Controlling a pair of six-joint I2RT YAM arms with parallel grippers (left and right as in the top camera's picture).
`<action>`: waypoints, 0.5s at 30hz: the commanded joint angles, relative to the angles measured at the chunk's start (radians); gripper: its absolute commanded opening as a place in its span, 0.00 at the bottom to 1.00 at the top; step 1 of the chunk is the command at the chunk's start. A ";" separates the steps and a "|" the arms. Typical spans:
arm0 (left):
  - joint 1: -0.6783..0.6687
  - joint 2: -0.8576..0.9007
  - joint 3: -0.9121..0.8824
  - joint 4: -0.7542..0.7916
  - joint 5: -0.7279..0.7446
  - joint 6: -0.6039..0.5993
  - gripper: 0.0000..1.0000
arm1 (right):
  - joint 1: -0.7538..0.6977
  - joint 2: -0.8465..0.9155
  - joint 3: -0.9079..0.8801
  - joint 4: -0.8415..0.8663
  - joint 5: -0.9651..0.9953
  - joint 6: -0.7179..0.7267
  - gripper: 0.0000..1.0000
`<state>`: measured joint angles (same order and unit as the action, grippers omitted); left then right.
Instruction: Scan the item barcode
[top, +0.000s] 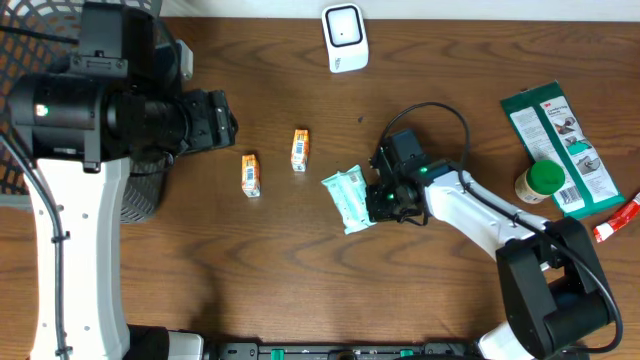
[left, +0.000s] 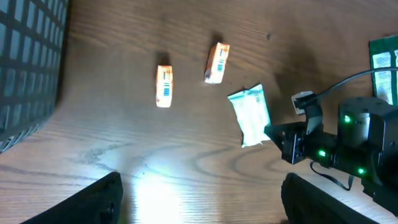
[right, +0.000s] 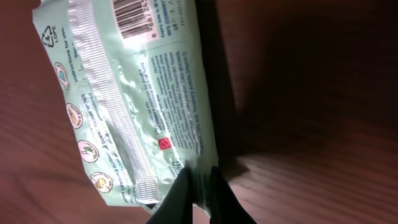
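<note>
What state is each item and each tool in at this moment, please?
green packet: pinched at one edge, barcode face toward the right wrist camera.
right tool: shut on the green packet.
left tool: open, empty.
near orange box: lying flat, label up.
far orange box: lying flat, label up.
scanner: on the table, untouched.
green-capped bottle: cap on.

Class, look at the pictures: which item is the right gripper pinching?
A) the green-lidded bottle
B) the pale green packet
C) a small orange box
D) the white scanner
B: in the right wrist view, the right gripper is closed on the bottom edge of the pale green packet.
</note>
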<state>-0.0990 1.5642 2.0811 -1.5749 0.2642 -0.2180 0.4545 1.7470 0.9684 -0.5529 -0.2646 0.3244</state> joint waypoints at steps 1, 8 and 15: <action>0.002 0.004 -0.005 -0.006 0.015 -0.008 0.82 | 0.024 -0.006 0.017 0.000 -0.017 -0.027 0.06; 0.002 0.005 -0.005 -0.013 0.029 -0.016 0.82 | 0.026 -0.006 0.017 0.000 -0.011 -0.027 0.23; -0.046 0.007 -0.053 -0.014 0.042 -0.021 0.60 | 0.026 -0.006 0.017 0.000 -0.008 -0.027 0.29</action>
<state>-0.1200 1.5650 2.0575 -1.5887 0.2909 -0.2417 0.4736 1.7470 0.9684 -0.5541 -0.2729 0.3031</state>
